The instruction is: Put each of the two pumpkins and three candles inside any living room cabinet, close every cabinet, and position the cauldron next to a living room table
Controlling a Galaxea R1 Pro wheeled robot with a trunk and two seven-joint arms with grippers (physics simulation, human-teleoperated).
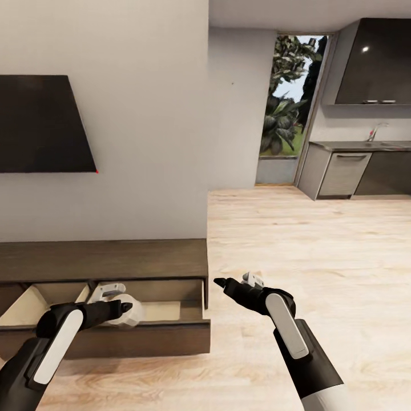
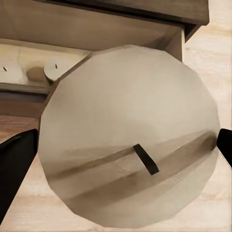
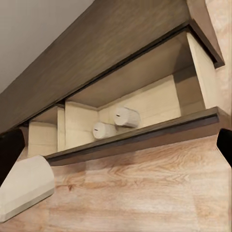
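Candles number three in all: short squat tan-beige wax cylinders with flat faceted ends and a thin black wick each. One candle [image 2: 128, 150] sits clamped between the dark fingers of the left hand [image 1: 123, 311], its round end turned toward the left wrist camera, held over the open drawer. Two more candles [image 3: 121, 123] stand upright, just beside each other, inside the drawer's pale beige compartment near its front panel; the left wrist view also catches them [image 2: 31, 70].

That drawer belongs to the one long, low dark-brown wooden cabinet [image 1: 103, 260] against the grey wall, its wide plain front [image 1: 142, 337] pulled out over the light wood-grain plank floor [image 1: 319, 251]. A partition splits the smooth, matt beige interior into compartments.

One flat black screen [image 1: 40, 123] hangs above the cabinet. The right hand [image 1: 228, 283] hovers over bare floor beside the drawer's corner, holding nothing; I cannot tell how far its fingers are parted.
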